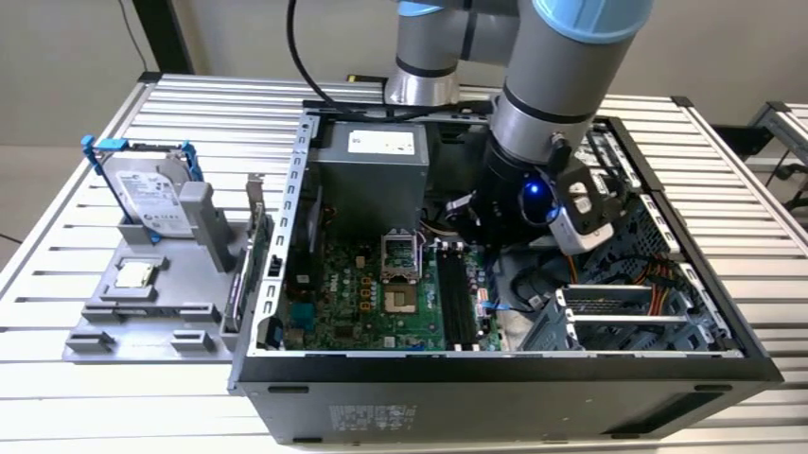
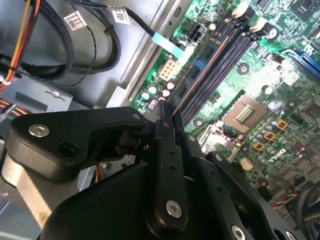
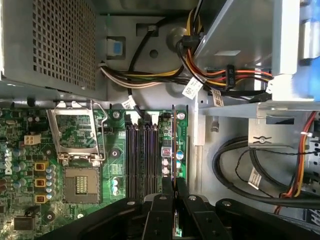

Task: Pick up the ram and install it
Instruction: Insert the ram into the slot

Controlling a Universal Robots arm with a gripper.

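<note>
The ram is a thin blue board with dark chips, held between my gripper's fingers in both wrist views. It also appears as a slim edge running out from the fingertips. My gripper is shut on the ram, low inside the open computer case. The ram runs parallel to the black memory slots, over their outer side nearest the drive cage. I cannot tell whether it touches a slot. In the exterior view my gripper hangs just above the motherboard.
The open processor socket lies beside the slots, with the power supply behind. Cable bundles and the drive cage crowd the other side. Outside the case, a grey fixture holds the blue-framed hard drive and a square processor chip.
</note>
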